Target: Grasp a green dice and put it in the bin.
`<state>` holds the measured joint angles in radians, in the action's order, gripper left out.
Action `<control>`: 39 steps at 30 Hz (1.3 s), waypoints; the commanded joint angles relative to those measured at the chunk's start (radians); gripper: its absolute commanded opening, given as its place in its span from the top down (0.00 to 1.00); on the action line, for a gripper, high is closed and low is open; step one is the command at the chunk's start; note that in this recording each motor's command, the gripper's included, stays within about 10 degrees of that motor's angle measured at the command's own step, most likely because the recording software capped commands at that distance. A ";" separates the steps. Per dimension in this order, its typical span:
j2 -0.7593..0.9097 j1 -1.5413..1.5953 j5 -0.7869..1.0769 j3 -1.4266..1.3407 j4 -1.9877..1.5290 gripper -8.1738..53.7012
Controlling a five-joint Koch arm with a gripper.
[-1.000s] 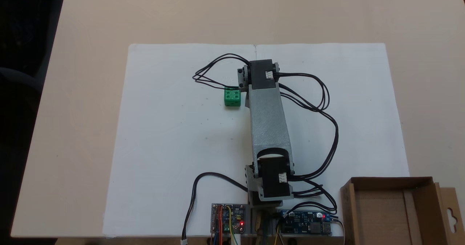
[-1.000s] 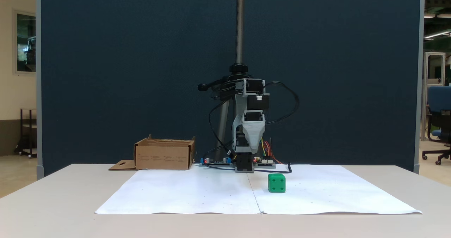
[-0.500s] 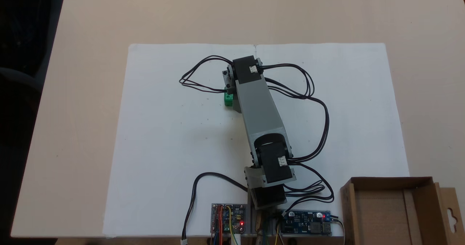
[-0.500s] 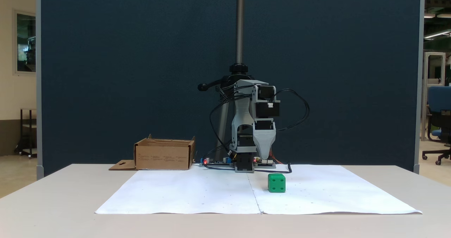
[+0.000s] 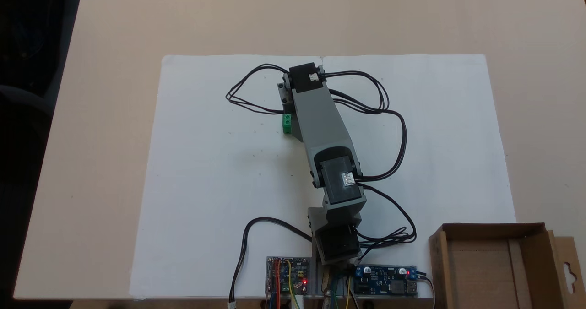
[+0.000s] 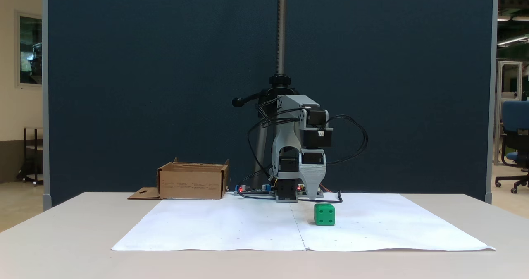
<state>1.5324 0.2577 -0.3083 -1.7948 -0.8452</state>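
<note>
Hanging above green dice (image 6: 324, 214), gripper (image 6: 313, 196) tip points down; jaw spread unreadable. Top-down fixed view: arm hides most of dice (image 5: 287, 123); bin (image 5: 526, 272) apart.

We see the grey printed arm (image 5: 322, 121), black servo blocks (image 5: 339, 184) with white connectors, looping black cables (image 5: 397, 130), our tapered grey gripper (image 6: 313, 190), circuit boards (image 5: 287, 281) with red LEDs.

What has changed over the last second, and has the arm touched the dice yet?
The arm swung toward the green dice and came down: in the front fixed view the gripper now hangs just above it, slightly left. From above, the arm hides most of the dice. No contact or grasp shows. The dice kept its spot on the white paper, and the bin stayed put.
</note>
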 commanded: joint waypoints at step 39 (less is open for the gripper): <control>-0.186 0.052 -0.130 0.127 0.064 0.20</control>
<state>1.3376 0.2838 -0.3666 -1.7073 -0.8007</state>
